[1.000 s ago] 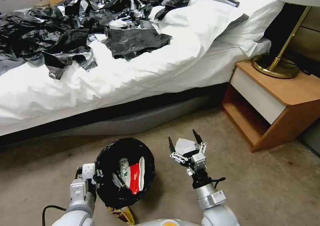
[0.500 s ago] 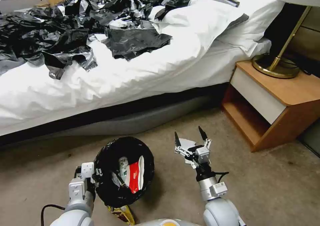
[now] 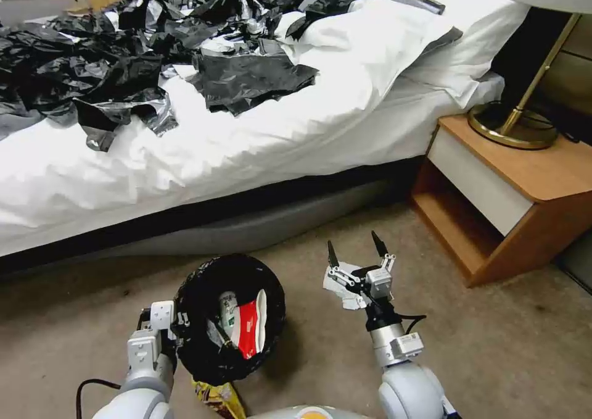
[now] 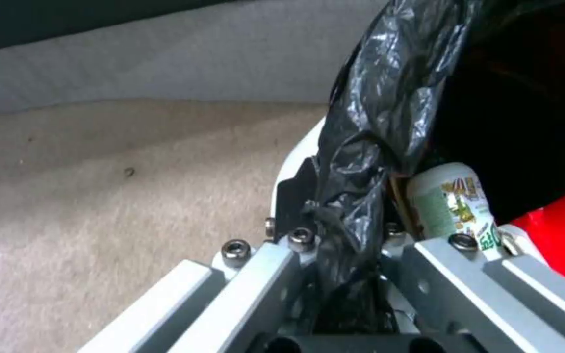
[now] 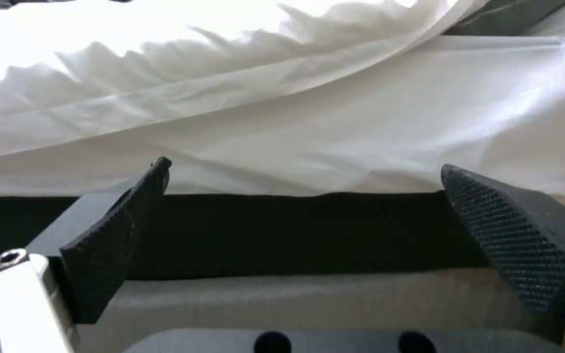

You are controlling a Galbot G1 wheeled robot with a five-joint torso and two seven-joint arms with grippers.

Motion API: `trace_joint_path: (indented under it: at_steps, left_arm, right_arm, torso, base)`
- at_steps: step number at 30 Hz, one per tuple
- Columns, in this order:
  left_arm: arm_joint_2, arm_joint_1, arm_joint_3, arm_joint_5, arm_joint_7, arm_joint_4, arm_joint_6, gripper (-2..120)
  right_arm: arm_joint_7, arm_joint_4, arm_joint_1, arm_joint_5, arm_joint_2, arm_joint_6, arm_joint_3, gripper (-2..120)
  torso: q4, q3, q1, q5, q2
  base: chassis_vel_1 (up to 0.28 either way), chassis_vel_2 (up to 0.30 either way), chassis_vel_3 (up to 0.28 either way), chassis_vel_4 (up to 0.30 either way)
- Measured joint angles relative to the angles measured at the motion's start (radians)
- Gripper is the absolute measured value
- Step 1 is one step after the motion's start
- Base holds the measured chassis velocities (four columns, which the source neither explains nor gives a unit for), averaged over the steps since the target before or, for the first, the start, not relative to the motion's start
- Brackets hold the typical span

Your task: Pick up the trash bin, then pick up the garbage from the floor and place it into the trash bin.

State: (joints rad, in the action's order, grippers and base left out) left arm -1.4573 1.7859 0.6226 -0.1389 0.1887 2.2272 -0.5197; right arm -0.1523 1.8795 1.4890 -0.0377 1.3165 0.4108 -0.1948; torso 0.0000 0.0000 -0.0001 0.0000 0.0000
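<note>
The right gripper (image 3: 356,252) hangs above the white tissue (image 3: 343,285), jaws spread and empty. The trash bin (image 3: 229,318) stays clamped at its rim by the left gripper (image 3: 161,326) (liner may slip).

Silver-grey arms, white gripper brackets, hex screws; right gripper (image 3: 356,250) black textured pointed fingertips (image 5: 518,245); black cable loops at wrists.

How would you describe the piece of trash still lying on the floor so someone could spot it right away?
On the carpet before the bed, right of the trash bin, a crumpled white tissue lies under the open right gripper. It is white, unlike the yellow wrapper beneath the bin.
</note>
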Motion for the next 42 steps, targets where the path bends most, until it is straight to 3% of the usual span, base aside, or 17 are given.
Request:
trace_joint_path:
  at_steps: [21, 27, 28, 34, 38, 42]
  left_arm:
    - [-0.002, 0.009, 0.001, 0.002, 0.0, 0.0, 0.004, 0]
    - [-0.001, 0.013, 0.0, 0.002, 0.0, -0.001, 0.007, 0]
    - [0.0, 0.014, -0.001, 0.003, 0.0, -0.002, 0.008, 0]
    - [0.001, 0.014, -0.004, 0.005, 0.0, -0.002, 0.008, 0]
    - [0.002, 0.014, -0.004, 0.006, 0.0, -0.004, 0.008, 0]
    - [0.002, 0.015, -0.004, 0.006, 0.0, -0.005, 0.008, 0]
  right_arm:
    - [0.039, -0.024, -0.016, 0.012, 0.01, 0.058, -0.005, 100]
    - [0.029, -0.034, -0.02, 0.013, -0.004, -0.019, -0.013, 100]
    - [0.009, -0.055, -0.036, 0.002, -0.016, -0.099, -0.018, 100]
    - [-0.029, -0.107, -0.079, -0.078, -0.031, -0.25, -0.011, 100]
    - [-0.024, -0.215, -0.138, -0.159, -0.042, -0.402, 0.0, 100]
    - [-0.015, -0.261, -0.163, -0.203, -0.043, -0.448, 0.007, 100]
  torso:
    - [0.0, 0.0, 0.0, 0.0, 0.0]
    - [0.0, 0.0, 0.0, 0.0, 0.0]
    - [-0.0001, 0.0, 0.0, 0.0, 0.0]
    - [0.0, 0.0, 0.0, 0.0001, 0.0]
    - [0.0, 0.0, 0.0, 0.0001, 0.0]
    - [0.0, 0.0, 0.0, 0.0001, 0.0]
  base:
    - [-0.059, 0.061, 0.062, -0.057]
    - [0.0, 0.0, 0.0, 0.0]
    - [0.0, 0.0, 0.0, 0.0]
    - [0.0, 0.0, 0.0, 0.0]
    - [0.0, 0.0, 0.0, 0.0]
    - [0.0, 0.0, 0.0, 0.0]
